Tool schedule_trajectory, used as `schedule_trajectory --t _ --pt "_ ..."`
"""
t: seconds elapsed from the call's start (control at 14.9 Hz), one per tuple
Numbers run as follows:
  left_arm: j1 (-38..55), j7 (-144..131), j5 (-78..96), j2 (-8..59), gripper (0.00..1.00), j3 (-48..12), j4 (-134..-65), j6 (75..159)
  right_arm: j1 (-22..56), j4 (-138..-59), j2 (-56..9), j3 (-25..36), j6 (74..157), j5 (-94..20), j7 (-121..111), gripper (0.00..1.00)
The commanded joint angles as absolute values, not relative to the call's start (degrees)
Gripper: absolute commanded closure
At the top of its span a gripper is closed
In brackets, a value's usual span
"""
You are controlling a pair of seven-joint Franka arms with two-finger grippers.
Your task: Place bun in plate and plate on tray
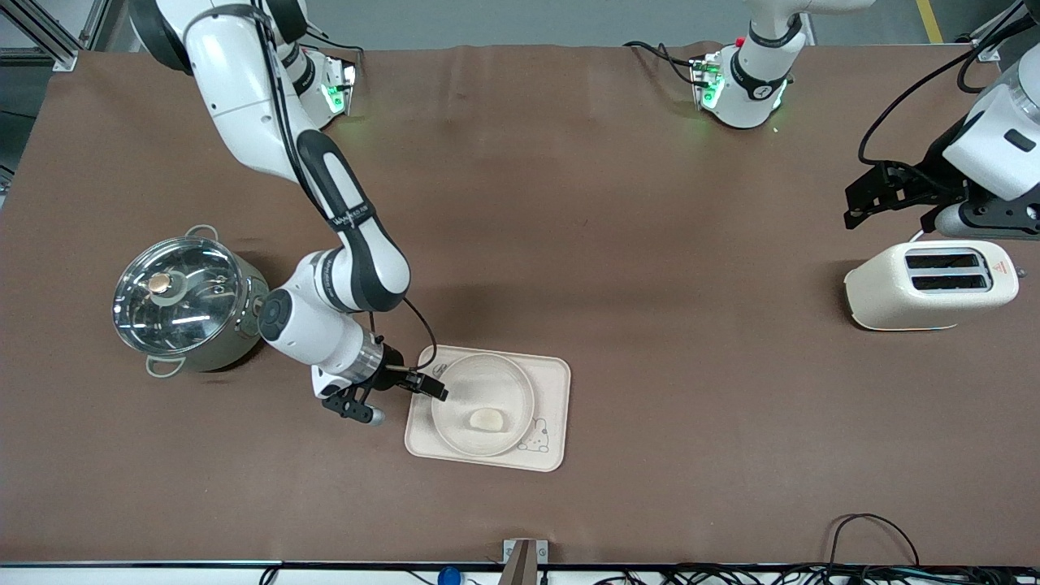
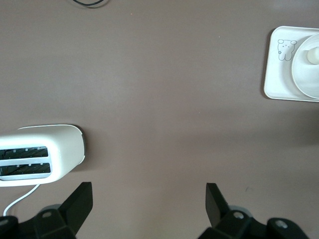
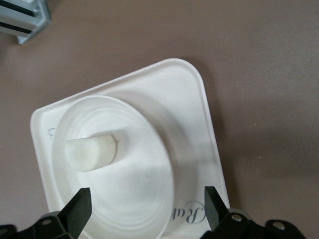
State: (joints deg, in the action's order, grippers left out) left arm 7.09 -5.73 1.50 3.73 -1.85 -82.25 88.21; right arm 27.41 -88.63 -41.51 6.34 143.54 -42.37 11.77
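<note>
bun (image 1: 487, 419) in plate (image 1: 455, 406) | plate on tray (image 1: 552, 382) | right tool (image 1: 435, 388) open

likely a lab, aluminium framing (image 1: 49, 36), cables (image 1: 869, 540)

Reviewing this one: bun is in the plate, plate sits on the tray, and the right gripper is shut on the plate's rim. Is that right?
Not quite. The right gripper is open, its fingers spread either side of the plate's rim and gripping nothing, as the right wrist view shows. The rest holds: the bun lies in the plate, and the plate sits on the tray.
</note>
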Motion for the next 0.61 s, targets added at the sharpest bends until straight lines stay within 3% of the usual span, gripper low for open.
schedule_trajectory --t 0.0,0.2,0.54 --pt "6.9 -4.5 0.5 4.3 0.0 -1.9 -80.9 88.0 26.7 -102.7 -26.4 6.8 142.7 -41.0 11.7 0.0" --pt "6.8 -4.5 0.6 4.2 0.0 -1.9 -80.9 88.0 26.3 -112.3 -13.2 9.7 136.5 -32.9 11.8 0.0" --pt "6.5 -4.4 0.5 4.2 0.0 -1.9 -80.9 88.0 22.2 -110.3 -1.4 13.3 116.1 -7.4 11.7 0.0"
